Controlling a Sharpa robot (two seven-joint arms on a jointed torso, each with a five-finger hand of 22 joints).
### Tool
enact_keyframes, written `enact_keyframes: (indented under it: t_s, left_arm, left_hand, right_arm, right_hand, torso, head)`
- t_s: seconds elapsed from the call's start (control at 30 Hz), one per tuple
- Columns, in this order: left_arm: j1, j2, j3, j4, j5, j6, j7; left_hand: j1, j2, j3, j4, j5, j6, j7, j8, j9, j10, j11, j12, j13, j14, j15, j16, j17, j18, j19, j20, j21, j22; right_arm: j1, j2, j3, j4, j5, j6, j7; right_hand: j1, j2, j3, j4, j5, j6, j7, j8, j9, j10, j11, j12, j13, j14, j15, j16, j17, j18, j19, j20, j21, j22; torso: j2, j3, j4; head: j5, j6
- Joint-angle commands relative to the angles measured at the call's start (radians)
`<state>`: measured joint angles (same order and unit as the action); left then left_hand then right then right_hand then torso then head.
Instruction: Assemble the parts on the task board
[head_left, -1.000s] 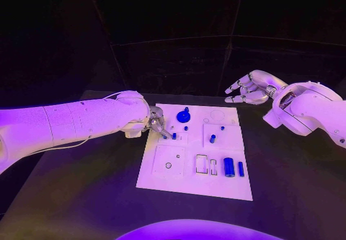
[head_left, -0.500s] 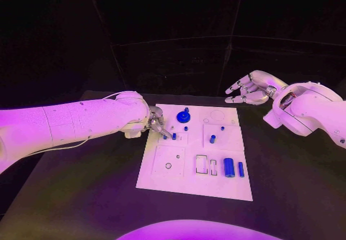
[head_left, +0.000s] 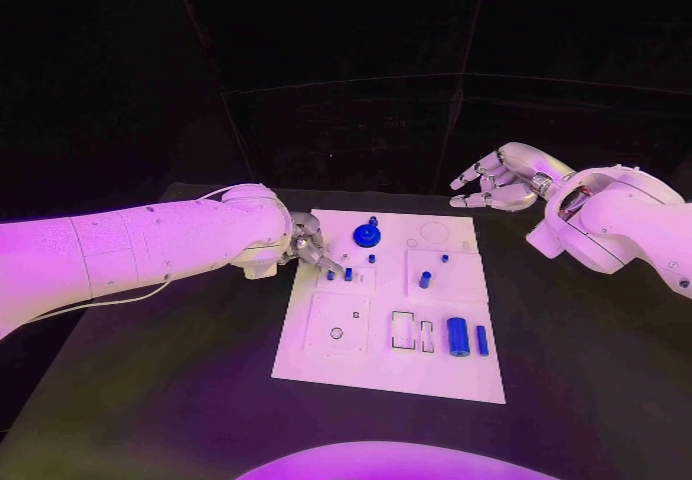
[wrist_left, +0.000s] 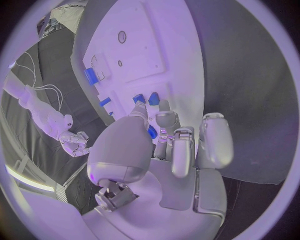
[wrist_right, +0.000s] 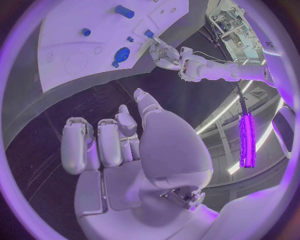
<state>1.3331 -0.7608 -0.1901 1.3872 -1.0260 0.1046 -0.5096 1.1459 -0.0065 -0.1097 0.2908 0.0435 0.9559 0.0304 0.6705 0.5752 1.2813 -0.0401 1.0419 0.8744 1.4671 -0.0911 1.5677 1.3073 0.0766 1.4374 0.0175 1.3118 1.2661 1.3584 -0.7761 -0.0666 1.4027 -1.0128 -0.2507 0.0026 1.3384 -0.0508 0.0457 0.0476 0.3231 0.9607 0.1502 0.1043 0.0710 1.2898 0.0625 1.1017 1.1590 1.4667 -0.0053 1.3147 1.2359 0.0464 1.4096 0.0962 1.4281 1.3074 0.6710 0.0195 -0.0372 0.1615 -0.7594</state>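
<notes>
The white task board (head_left: 378, 372) lies mid-table. At its far left corner my left hand (head_left: 307, 245) reaches down, thumb and a fingertip (wrist_left: 164, 105) right at two small blue pegs (head_left: 348, 272) (wrist_left: 154, 98) standing in the board; whether one is pinched is unclear. A round blue knob (head_left: 366, 234) sits just right of that hand. My right hand (head_left: 498, 178) hangs above the table beyond the board's far right corner, fingers apart and holding nothing.
Another blue peg (head_left: 424, 278) stands mid-board. A large blue cylinder (head_left: 457, 335) and a thin blue bar (head_left: 482, 339) lie near the right edge, beside two white frames (head_left: 402, 329). A small ring (head_left: 336, 332) marks the left panel.
My left hand has barely moved at the board's far left corner. The right hand and the parts stay where they were.
</notes>
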Motion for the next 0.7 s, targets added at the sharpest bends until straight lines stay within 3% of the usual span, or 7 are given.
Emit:
enact_keyframes:
  t_s: [0.03,0.1,0.17,0.27,0.33,0.47,0.7]
  left_arm:
    - [0.011,-0.010,0.005,0.008,0.086,-0.115,0.064]
    - [0.016,-0.014,0.006,0.010,0.108,-0.146,0.095]
    - [0.020,-0.018,0.007,0.011,0.138,-0.190,0.151]
    - [0.023,-0.014,0.007,0.005,0.176,-0.226,0.231]
    - [0.024,-0.002,0.006,-0.004,0.196,-0.243,0.314]
    - [0.025,0.023,0.001,-0.024,0.173,-0.233,0.457]
    - [0.018,0.076,-0.005,-0.074,-0.046,-0.241,0.623]
  left_hand:
    - [-0.008,-0.002,-0.021,0.000,0.005,-0.033,0.009,-0.018,-0.005,-0.063,0.011,-0.085,-0.097,0.093,0.003,-0.021,0.223,0.010,-0.032,0.003,-0.055,-0.058]
    - [0.006,-0.006,-0.039,-0.001,0.005,-0.070,0.028,-0.041,-0.016,-0.135,0.027,-0.174,-0.196,0.079,0.020,-0.053,0.176,0.027,-0.074,0.012,-0.130,-0.135]
    - [0.011,-0.005,-0.047,-0.001,0.005,-0.088,0.035,-0.055,-0.025,-0.143,0.034,-0.180,-0.202,0.073,0.022,-0.066,0.156,0.032,-0.088,0.018,-0.159,-0.164]
    - [0.051,-0.007,-0.054,-0.008,0.004,-0.141,0.065,-0.099,-0.055,-0.206,0.062,-0.218,-0.227,0.009,0.046,-0.194,-0.013,0.071,-0.201,0.035,-0.362,-0.365]
    - [0.145,0.011,-0.035,-0.037,0.000,-0.187,0.102,-0.148,-0.095,-0.309,0.097,-0.295,-0.275,-0.107,0.076,-0.382,-0.232,0.095,-0.310,0.060,-0.545,-0.526]
    - [0.276,0.031,0.004,-0.095,0.006,-0.199,0.128,-0.196,-0.145,-0.396,0.127,-0.390,-0.346,-0.279,0.103,-0.649,-0.516,0.095,-0.359,0.089,-0.635,-0.582]
    - [0.388,0.011,0.009,-0.154,0.005,-0.139,0.124,-0.295,-0.256,-0.397,0.134,-0.513,-0.481,-0.292,0.110,-0.722,-0.598,0.108,-0.339,0.107,-0.724,-0.656]
  right_arm:
    - [0.002,0.001,0.001,-0.002,-0.002,-0.008,0.007]
    - [0.002,0.002,0.001,-0.003,-0.002,-0.008,0.006]
    - [0.002,0.003,0.001,-0.005,-0.002,-0.008,0.006]
    - [0.002,0.004,0.001,-0.006,-0.002,-0.008,0.006]
    - [0.002,0.004,0.001,-0.006,-0.002,-0.009,0.006]
    - [0.002,0.006,0.001,-0.007,-0.002,-0.011,0.008]
    - [0.002,0.009,0.001,-0.008,-0.002,-0.016,0.014]
  right_hand:
    - [-0.007,0.006,-0.002,0.006,0.000,0.006,-0.001,0.004,-0.001,-0.004,-0.002,-0.003,-0.002,0.033,-0.010,-0.006,-0.001,0.013,-0.010,0.000,-0.006,0.024]
    - [-0.007,0.006,-0.002,0.006,0.000,0.006,-0.001,0.004,-0.001,-0.004,-0.002,-0.003,-0.002,0.033,-0.010,-0.006,-0.001,0.013,-0.010,0.000,-0.006,0.024]
    - [-0.007,0.006,-0.002,0.006,0.000,0.006,-0.001,0.004,-0.001,-0.004,-0.002,-0.003,-0.002,0.033,-0.010,-0.006,-0.001,0.013,-0.010,0.000,-0.006,0.024]
    - [-0.007,0.006,-0.002,0.006,0.000,0.006,-0.001,0.004,-0.001,-0.004,-0.002,-0.003,-0.002,0.033,-0.010,-0.006,-0.001,0.013,-0.010,0.000,-0.006,0.024]
    - [-0.008,0.006,-0.003,0.007,0.000,0.006,-0.001,0.004,-0.001,-0.006,-0.002,-0.006,-0.004,0.033,-0.010,-0.007,-0.002,0.013,-0.011,0.000,-0.007,0.022]
    - [-0.007,0.006,-0.002,0.007,0.001,0.006,-0.001,0.004,-0.001,-0.006,-0.002,-0.007,-0.004,0.032,-0.010,-0.009,-0.004,0.014,-0.013,0.000,-0.009,0.020]
    - [0.007,0.012,0.005,0.003,0.000,0.021,-0.004,0.011,0.001,-0.036,-0.006,-0.051,-0.042,0.022,-0.012,-0.043,-0.041,0.022,-0.038,-0.002,-0.033,-0.015]
  torso:
    - [0.000,0.0006,0.0005]
    - [-0.001,0.0010,0.0006]
    - [-0.001,0.0016,0.0000]
    - [0.000,0.0009,-0.0005]
    - [0.001,0.0007,-0.0002]
    - [0.002,0.0010,-0.0017]
    - [0.002,-0.0002,-0.0020]
  head:
    - [0.000,0.003]
    - [0.001,0.003]
    - [0.000,0.005]
    - [-0.002,0.008]
    - [-0.004,0.010]
    - [-0.007,0.014]
    - [-0.014,0.019]
